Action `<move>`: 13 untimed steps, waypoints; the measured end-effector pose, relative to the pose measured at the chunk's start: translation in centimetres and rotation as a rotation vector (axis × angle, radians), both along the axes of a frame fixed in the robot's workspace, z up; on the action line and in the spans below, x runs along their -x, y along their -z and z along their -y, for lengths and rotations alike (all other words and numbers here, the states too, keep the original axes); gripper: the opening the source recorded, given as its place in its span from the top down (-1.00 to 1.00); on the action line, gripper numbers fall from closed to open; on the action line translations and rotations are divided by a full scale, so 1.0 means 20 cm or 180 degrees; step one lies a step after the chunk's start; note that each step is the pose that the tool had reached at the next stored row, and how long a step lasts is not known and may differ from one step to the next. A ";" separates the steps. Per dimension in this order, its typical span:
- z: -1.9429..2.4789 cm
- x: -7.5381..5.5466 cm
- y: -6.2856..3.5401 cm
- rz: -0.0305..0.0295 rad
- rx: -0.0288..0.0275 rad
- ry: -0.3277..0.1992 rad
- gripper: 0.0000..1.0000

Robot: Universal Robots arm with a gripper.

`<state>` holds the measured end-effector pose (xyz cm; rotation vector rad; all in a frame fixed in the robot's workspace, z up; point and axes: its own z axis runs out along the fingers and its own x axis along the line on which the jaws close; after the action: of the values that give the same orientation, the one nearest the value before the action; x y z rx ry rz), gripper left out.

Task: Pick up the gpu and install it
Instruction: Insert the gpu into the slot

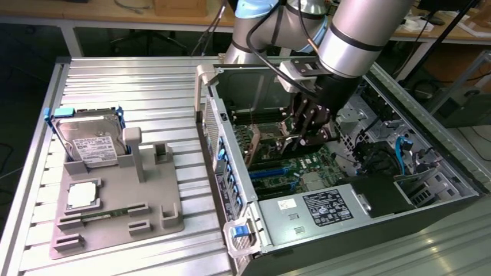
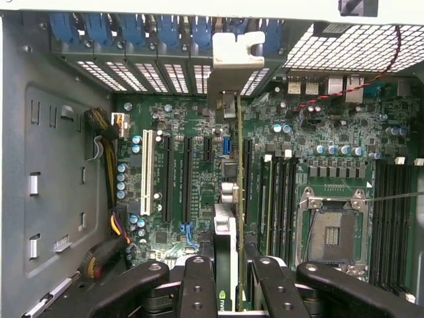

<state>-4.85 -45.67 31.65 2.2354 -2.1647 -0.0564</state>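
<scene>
A silver and black robot arm reaches down into an open grey metal computer case (image 1: 345, 190) lying on its side on a ribbed aluminium bench (image 1: 123, 80). Its black-fingered tool (image 1: 313, 127) is closed on the gpu (image 2: 225, 265), a flat card seen edge-on in the wrist view, with a silver metal end bracket (image 2: 233, 56) at its far end and a black cooler side. The card is held upright over the green motherboard (image 2: 199, 172), its bracket short of the row of blue slot clips (image 2: 159, 30) at the case's rear wall.

Judging by this, the pick-up is done and the installing is under way: the card's lower edge looks lined up with one of the long black expansion slots (image 2: 246, 179), but whether it is fully seated cannot be told (the tool hides the near end).

In the exterior view, well apart at 9 o'clock from the case, a grey plastic parts holder (image 1: 115, 213) carries a boxy silver hard drive with a white label (image 1: 91, 144), a square silver processor (image 1: 81, 197) and a narrow green memory stick (image 1: 103, 216). Inside the case, a bare processor socket (image 2: 331, 232) sits near the card, and a red and black twisted wire (image 2: 351, 86) runs past at about 3 o'clock from the bracket, close enough to snag.
</scene>
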 end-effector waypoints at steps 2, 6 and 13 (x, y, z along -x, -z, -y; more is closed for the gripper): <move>0.000 0.00 0.005 0.0011 0.0000 0.0000 0.47; 0.000 0.02 0.014 0.0031 0.0000 0.0000 0.47; 0.000 0.05 0.025 0.0043 0.0001 0.0001 0.47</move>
<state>-5.81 -45.67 31.16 2.2419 -2.1717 -0.0412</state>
